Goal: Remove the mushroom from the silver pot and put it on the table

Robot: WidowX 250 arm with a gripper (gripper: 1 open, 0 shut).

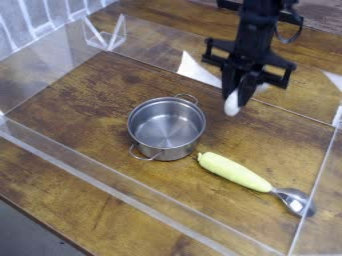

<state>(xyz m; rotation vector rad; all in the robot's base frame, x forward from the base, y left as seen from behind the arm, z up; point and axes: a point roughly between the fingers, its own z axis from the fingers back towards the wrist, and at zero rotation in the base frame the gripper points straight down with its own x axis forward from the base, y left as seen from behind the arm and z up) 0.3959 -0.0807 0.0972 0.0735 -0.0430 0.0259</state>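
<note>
- Pincer [237, 92] is pinching the mushroom [234, 104], by the look of it; only the white stem is showing, cap is hiding or too small to tell.
- Mushroom is hanging outside the silver pot [167, 129], beyond its rim toward the arm.
- Judging step 1, removal, as done; step 2, placing, is pending.
- Next move is calling for lowering onto bare table [80, 110], then spreading the pincer.
- Watch 2 things: the acrylic wall [181, 65] is standing near, and a round cap could be rolling on release.

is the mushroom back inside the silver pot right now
No, the silver pot shows only its bare metal bottom, and the mushroom hangs at the tool.
</note>
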